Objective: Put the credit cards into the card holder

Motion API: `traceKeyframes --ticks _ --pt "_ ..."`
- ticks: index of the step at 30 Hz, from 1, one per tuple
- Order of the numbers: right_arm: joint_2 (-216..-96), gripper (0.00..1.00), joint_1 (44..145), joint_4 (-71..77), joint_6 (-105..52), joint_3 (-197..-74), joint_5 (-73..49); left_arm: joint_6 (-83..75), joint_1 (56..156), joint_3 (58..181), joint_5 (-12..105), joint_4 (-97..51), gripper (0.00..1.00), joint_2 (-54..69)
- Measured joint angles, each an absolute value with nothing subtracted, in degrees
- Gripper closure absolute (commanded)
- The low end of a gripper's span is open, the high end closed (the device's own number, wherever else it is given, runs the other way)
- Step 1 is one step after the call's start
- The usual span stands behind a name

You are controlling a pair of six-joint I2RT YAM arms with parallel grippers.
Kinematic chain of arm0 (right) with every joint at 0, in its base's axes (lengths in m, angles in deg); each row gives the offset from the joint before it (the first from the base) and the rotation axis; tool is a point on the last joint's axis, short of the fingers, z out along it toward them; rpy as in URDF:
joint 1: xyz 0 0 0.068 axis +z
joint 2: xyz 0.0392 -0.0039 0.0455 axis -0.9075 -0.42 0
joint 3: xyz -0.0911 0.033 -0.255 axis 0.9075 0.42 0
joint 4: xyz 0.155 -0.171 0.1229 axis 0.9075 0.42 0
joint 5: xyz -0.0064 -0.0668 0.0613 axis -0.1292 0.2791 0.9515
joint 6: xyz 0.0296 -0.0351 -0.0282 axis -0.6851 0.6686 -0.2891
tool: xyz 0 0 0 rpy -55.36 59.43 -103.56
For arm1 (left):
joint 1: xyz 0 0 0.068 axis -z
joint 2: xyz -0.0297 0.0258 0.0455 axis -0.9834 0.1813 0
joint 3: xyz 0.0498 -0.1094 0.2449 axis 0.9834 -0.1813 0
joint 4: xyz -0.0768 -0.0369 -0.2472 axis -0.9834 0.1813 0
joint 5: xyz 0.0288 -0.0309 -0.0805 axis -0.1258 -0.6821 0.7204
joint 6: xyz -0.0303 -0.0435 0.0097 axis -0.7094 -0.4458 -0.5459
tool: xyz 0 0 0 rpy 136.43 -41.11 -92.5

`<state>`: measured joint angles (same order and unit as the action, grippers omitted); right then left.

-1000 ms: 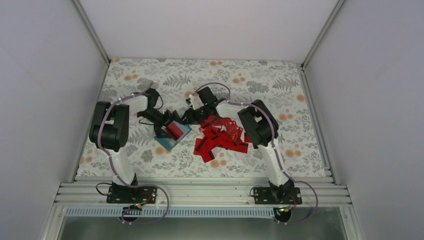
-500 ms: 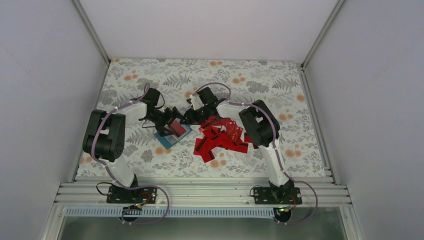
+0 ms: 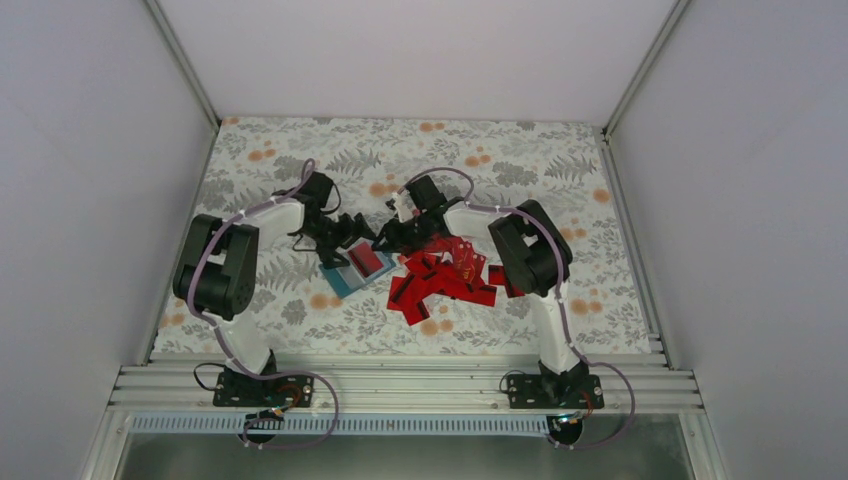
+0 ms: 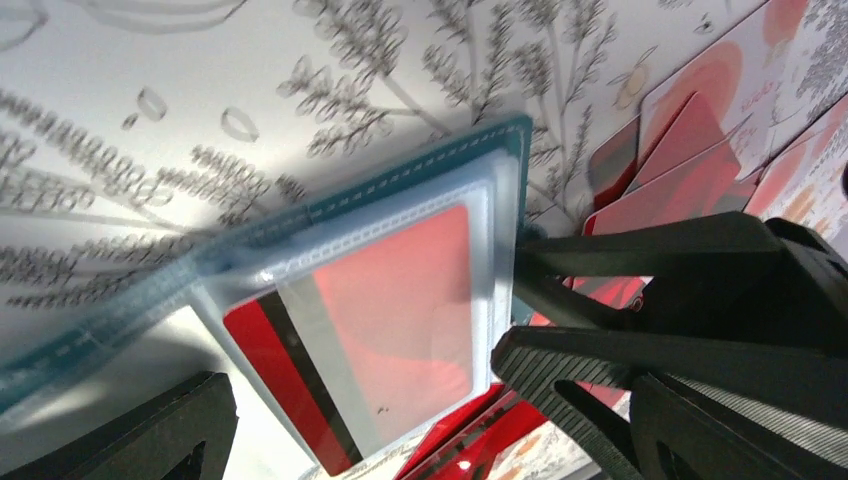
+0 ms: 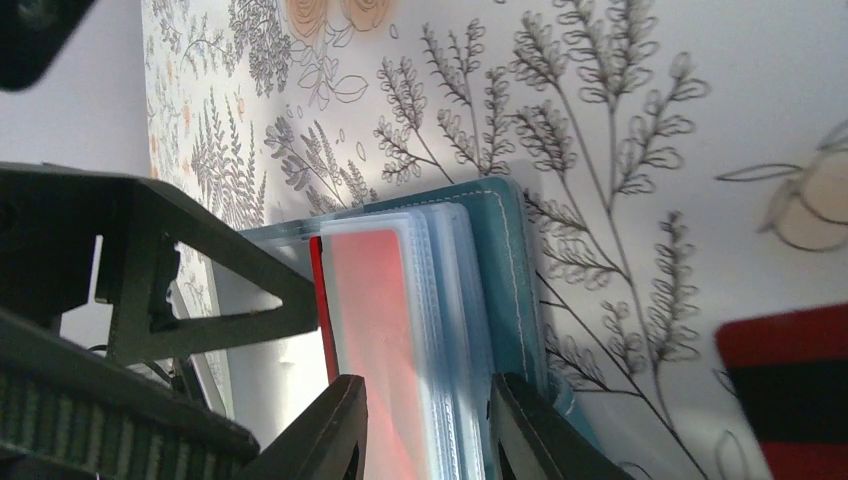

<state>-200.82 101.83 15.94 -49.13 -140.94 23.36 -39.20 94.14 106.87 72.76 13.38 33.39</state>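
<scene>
Logged: floral table; loose credit cards are heaped just right of the card holder, which lies open. I have the left gripper over the holder, jaws spread wide and empty. The right gripper has its jaws narrowed, apparently pinching the holder's clear sleeves. One card sits partway in a sleeve. My worry: the pinch lifts the unpinned holder and that card slides out.

My overhead camera looks down from above and behind the arm bases, taking in the whole floral-print table from afar. Both wrist cameras sit very close to the teal folding card holder, facing it from opposite sides. All three views share it. Each wrist view also catches the opposite arm's pincer: right pincer, left pincer.
</scene>
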Motion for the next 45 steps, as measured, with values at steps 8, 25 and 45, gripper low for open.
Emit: traceKeyframes --ticks 8,25,45 --pt "-199.8 0.67 101.2 15.9 -50.0 -139.6 23.1 -36.4 95.4 111.5 70.5 14.8 0.02 36.2" --pt "-198.6 0.66 100.6 18.3 -52.0 -139.3 20.5 -41.5 97.5 112.3 69.3 14.1 0.0 36.4" --pt "-197.6 0.61 99.9 25.3 -48.2 -141.3 18.4 -37.0 100.1 108.1 61.1 14.1 0.3 26.2"
